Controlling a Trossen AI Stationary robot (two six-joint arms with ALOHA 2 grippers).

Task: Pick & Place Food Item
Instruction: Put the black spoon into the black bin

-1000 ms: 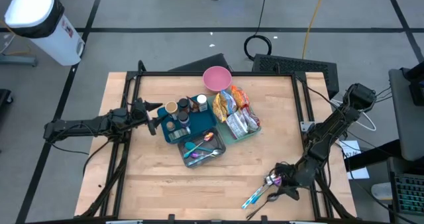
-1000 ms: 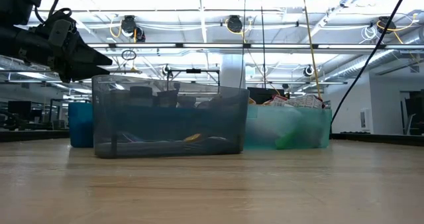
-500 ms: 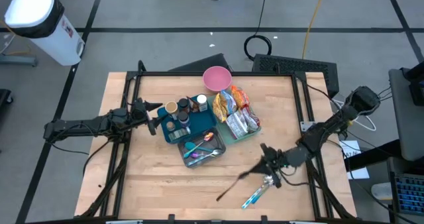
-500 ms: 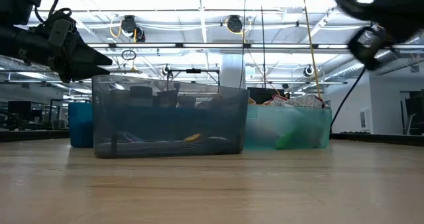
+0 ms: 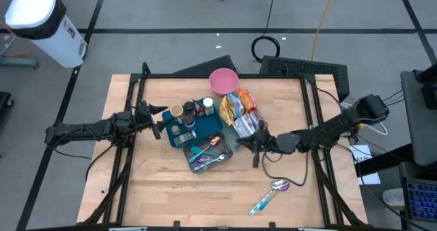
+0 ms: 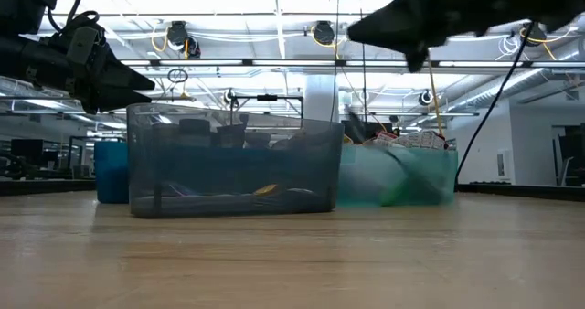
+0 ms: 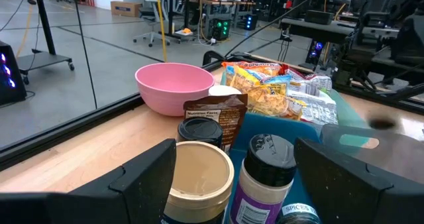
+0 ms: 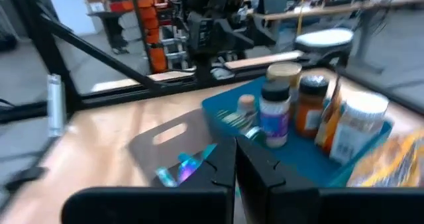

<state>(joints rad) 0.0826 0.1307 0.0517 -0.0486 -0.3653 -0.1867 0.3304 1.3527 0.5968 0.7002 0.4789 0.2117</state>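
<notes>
- Seen from above, a light wooden table (image 5: pixel 177 197) carries a tight group of containers near its middle, within reach of both arms.
- A pale green plastic bin of colourful snack packets (image 5: pixel 244 115) holds the food items and sits at the right of the group, touching a dark blue tray of jars and spice bottles (image 5: pixel 190 119).
- A grey see-through bin of cutlery (image 5: pixel 207 153) stands just in front of them, and a pink round bowl (image 5: pixel 223 80) stands behind, probably where food is meant to go.
- The right gripper (image 5: pixel 254 145) hangs at the near edge of the snack bin with its fingers pressed together on a dark, long-handled spoon, so it is carrying a utensil rather than coming in for a packet.
- The left gripper (image 5: pixel 158 124) waits just beside the jar tray's left side with its fingers spread wide and empty, apparently parked out of the way.
- A metal spoon and a blue-handled utensil (image 5: pixel 270 194) lie loose on the table near the front right corner.
- Compared with a second ago, the right arm has swung from that front right corner, where it hovered over the loose utensils, across to the snack bin.
- The other utensils are left behind on the wood, now uncovered.
- The left arm and the containers have not moved.
</notes>
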